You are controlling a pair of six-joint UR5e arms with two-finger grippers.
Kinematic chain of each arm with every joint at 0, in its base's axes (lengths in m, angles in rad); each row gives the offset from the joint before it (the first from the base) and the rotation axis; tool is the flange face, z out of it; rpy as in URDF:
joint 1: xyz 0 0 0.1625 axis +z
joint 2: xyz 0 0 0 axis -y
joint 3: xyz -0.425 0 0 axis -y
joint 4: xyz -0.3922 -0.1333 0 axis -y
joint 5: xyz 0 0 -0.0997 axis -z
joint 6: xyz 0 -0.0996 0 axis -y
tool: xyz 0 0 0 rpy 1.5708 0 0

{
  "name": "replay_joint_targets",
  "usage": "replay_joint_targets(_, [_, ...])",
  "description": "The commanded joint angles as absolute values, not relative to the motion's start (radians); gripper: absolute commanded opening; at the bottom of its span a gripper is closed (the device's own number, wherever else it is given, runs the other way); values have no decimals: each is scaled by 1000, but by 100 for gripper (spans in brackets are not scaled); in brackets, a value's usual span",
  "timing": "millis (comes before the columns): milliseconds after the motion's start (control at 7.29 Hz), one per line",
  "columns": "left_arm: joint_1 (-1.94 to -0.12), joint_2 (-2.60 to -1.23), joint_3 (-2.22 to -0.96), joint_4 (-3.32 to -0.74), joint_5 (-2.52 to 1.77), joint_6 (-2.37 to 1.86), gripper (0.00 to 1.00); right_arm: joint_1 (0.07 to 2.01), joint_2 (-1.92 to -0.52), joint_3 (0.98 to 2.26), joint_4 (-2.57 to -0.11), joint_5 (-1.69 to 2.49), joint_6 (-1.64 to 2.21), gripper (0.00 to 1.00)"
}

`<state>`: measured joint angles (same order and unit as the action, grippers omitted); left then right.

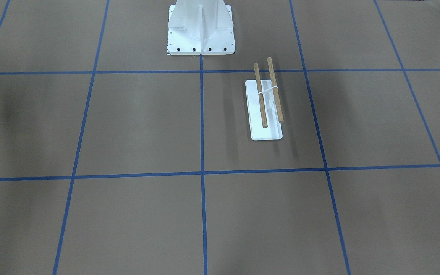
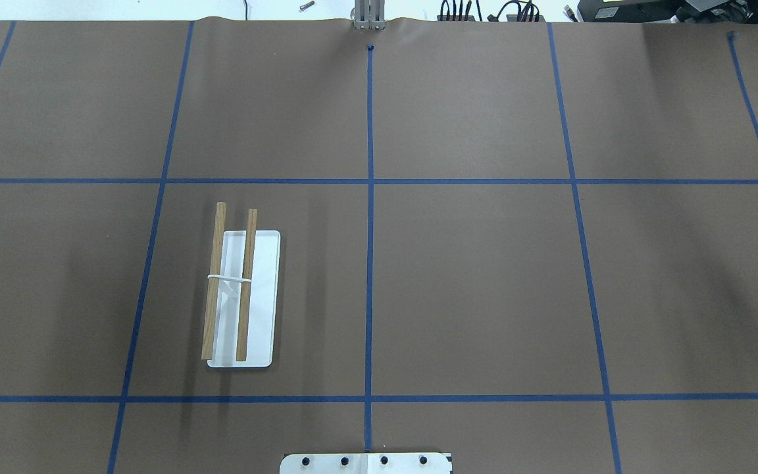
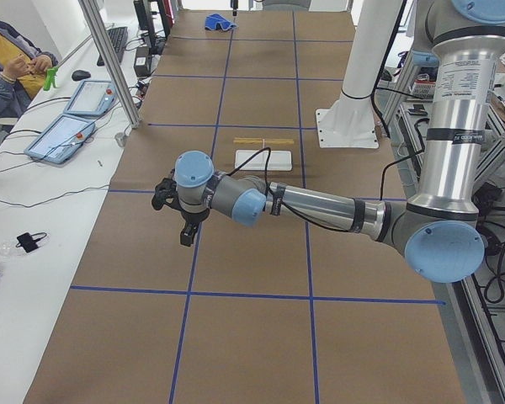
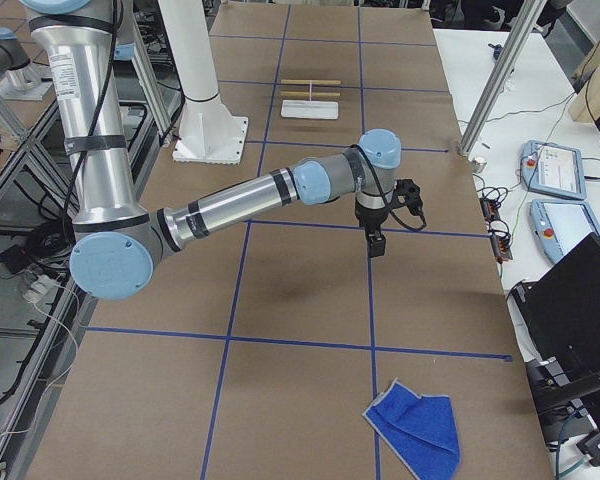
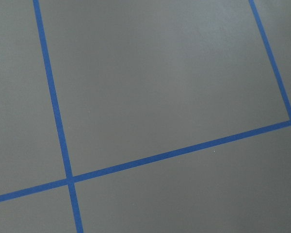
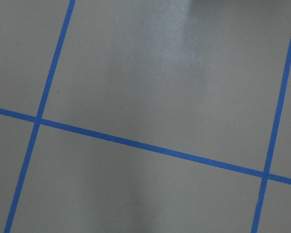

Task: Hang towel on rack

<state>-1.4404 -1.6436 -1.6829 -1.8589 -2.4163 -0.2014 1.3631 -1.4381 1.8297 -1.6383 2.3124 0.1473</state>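
Grippers are hanging over the table (image 2: 484, 296), two of them, one on each of the two outstretched arms. The left gripper (image 3: 186, 236) is pointing its fingers straight down above the brown surface, and the right gripper (image 4: 376, 245) is doing the same. Whether their jaws are parted or pressed together I cannot tell: both are showing small and dark in the side views, and only as slivers at the frame edges elsewhere.

One towel (image 4: 417, 424) is lying rumpled on the table, blue face up with its pale edging showing. It is sitting well apart from the right gripper, out past it toward the table's end on that arm's side, and farther still from the left gripper.

One rack (image 2: 247, 289) is standing between the two grippers along the table, nearer the left gripper and closer to the robot's base than either. It is carrying two wooden dowels (image 1: 260, 95), running parallel side by side above one flat white base plate (image 2: 264, 316). One white pedestal (image 1: 201, 30) is rising just beyond the rack, on the robot's side.

Both wrist cameras are looking down on brown covering crossed by blue tape lines (image 5: 58, 121). One operator (image 3: 8, 59) is sitting at the white bench out beyond the left gripper.
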Motion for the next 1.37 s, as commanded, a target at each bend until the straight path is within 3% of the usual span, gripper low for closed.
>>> replay_joint_targets(0, [-1442, -1597, -1762, -1876, -2425, -212, 99, 1362, -1436, 1824, -1638, 2313, 147, 100])
replay_joint_targets(1235, [-1440, -1532, -1770, -1953, -2424, -212, 99, 1362, -1451, 1835, -1637, 2335, 149, 100])
